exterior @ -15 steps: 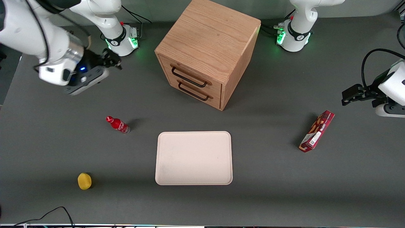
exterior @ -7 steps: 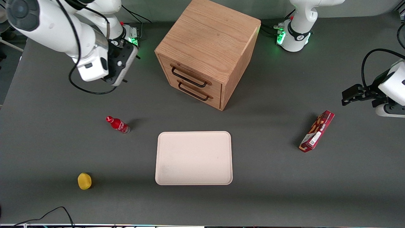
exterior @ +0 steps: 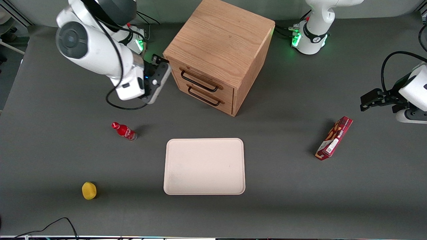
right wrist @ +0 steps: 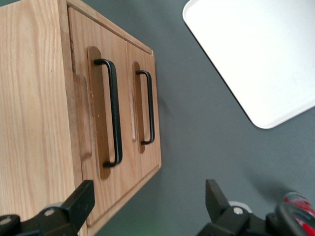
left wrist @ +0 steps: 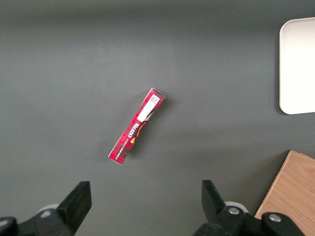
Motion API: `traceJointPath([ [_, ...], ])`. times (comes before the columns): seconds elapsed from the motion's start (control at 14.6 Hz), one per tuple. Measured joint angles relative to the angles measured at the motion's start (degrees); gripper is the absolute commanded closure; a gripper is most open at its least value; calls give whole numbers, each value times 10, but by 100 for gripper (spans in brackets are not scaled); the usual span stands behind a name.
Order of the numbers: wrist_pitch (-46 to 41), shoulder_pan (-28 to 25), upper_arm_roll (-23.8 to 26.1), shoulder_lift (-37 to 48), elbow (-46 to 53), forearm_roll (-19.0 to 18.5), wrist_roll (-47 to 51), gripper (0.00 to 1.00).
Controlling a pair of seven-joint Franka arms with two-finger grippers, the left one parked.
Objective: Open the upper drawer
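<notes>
The oak cabinet (exterior: 220, 36) stands at the table's back middle with both drawers shut. The upper drawer (exterior: 204, 76) has a light wood front and a long black wire handle (exterior: 199, 82); the matching lower drawer (exterior: 207, 95) sits just beneath it. My gripper (exterior: 160, 60) hovers beside the cabinet's front corner toward the working arm's end, higher than the upper drawer, touching nothing. In the right wrist view the upper drawer (right wrist: 78, 54) and its handle (right wrist: 116, 113) lie ahead of the open gripper (right wrist: 148, 196), whose fingers (right wrist: 81, 201) hold nothing.
A cream tray (exterior: 204, 166) lies nearer the front camera than the cabinet. A red bottle (exterior: 124, 131) and a yellow object (exterior: 89, 190) sit toward the working arm's end. A red box (exterior: 334, 137) lies toward the parked arm's end.
My arm has swung from the working arm's end of the table toward the cabinet, and the gripper now sits beside the upper drawer's front corner. The drawers have not moved.
</notes>
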State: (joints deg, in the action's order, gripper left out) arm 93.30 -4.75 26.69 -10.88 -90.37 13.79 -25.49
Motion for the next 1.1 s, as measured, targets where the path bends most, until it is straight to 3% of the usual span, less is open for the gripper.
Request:
traceJointPath([
  [0.55,27,-60,1,-43,-16,0,19,0],
  [1.1,82,-72,0,-82,-19,0,19,0],
])
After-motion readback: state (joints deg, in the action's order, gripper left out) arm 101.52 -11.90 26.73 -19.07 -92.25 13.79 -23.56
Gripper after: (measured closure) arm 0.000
